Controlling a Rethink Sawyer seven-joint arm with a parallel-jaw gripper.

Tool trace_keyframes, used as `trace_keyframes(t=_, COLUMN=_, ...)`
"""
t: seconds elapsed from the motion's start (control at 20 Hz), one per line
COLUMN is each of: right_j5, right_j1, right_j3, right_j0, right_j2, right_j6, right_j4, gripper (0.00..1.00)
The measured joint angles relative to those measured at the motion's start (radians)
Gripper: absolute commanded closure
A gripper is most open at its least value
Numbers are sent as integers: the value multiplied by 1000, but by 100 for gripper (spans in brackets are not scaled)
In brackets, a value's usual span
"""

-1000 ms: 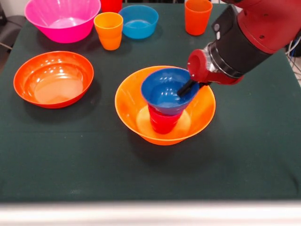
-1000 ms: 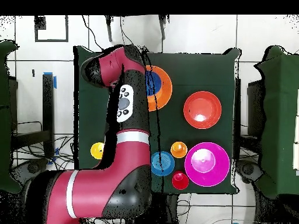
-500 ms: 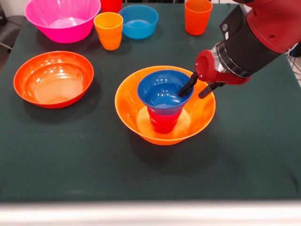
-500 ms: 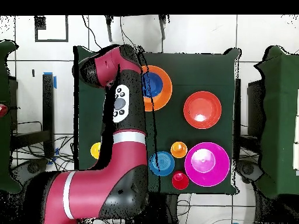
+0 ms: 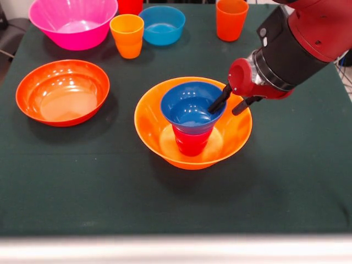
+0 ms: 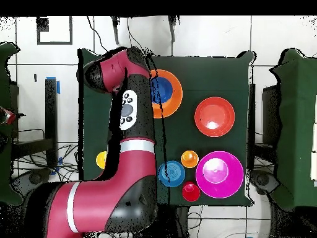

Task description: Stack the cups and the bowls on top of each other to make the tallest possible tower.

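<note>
The tower stands mid-table: a big yellow-orange bowl [image 5: 236, 129] holds an upright red cup [image 5: 191, 142], and a small dark blue bowl [image 5: 187, 107] sits level on that cup. My gripper [image 5: 223, 113] is open at the blue bowl's right rim, one finger [image 5: 220, 100] inside the bowl and the other outside it. Seen from overhead, the tower [image 6: 168, 93] is partly covered by my arm and the gripper is hidden.
An orange-red bowl [image 5: 62, 92] lies to the left. Along the far edge are a pink bowl [image 5: 73, 21], an orange-yellow cup [image 5: 127, 36], a red cup [image 5: 130, 5], a light blue bowl [image 5: 161, 25] and an orange cup [image 5: 231, 19]. A yellow cup [image 6: 102, 160] shows overhead.
The gripper let go of the dark blue bowl and drew back slightly to the right. The bowl went from tilted to level on the red cup. Nothing moved in the last half second.
</note>
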Motion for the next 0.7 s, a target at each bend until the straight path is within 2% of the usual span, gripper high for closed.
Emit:
trace_keyframes(t=0.4, right_j5=13, right_j1=0, right_j3=0, right_j0=3, right_j2=-19, right_j6=0, right_j4=0, gripper=0)
trace_keyframes(t=0.7, right_j5=113, right_j1=-14, right_j3=0, right_j0=22, right_j2=-76, right_j6=0, right_j4=0, gripper=0)
